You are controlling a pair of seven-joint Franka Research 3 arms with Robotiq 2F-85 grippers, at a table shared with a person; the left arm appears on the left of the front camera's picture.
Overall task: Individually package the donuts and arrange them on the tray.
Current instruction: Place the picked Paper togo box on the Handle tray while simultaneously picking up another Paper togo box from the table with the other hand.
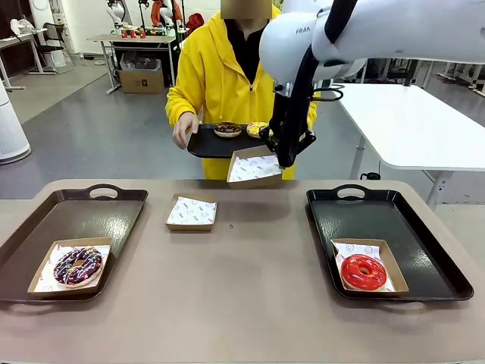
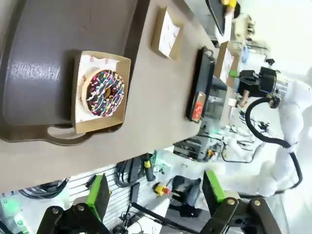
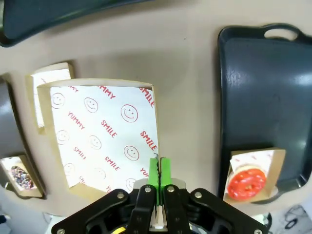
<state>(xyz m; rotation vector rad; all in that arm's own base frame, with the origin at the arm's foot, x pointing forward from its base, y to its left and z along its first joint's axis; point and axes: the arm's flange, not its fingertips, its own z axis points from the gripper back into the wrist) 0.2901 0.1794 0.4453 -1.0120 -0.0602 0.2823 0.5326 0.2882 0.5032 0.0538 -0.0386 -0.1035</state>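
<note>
My right gripper (image 1: 284, 155) (image 3: 159, 168) is shut on the edge of an empty paper-lined box (image 1: 254, 167) (image 3: 102, 136), held in the air above the table's far side. A red donut (image 1: 363, 271) (image 3: 246, 183) lies in a box on the right tray (image 1: 394, 220). In a box on the left tray (image 1: 72, 216) rests a dark chocolate drizzled donut (image 1: 77, 265) (image 2: 103, 92). A person in yellow holds a small black tray (image 1: 206, 144) with a chocolate donut (image 1: 227, 129) and a yellow donut (image 1: 256, 129). My left gripper (image 2: 157, 195) hangs open off the table's near edge.
A second empty paper-lined box (image 1: 191, 212) (image 2: 165, 33) lies on the tan table between the two trays. A white table (image 1: 409, 121) stands behind at the right. The table's middle and front are bare.
</note>
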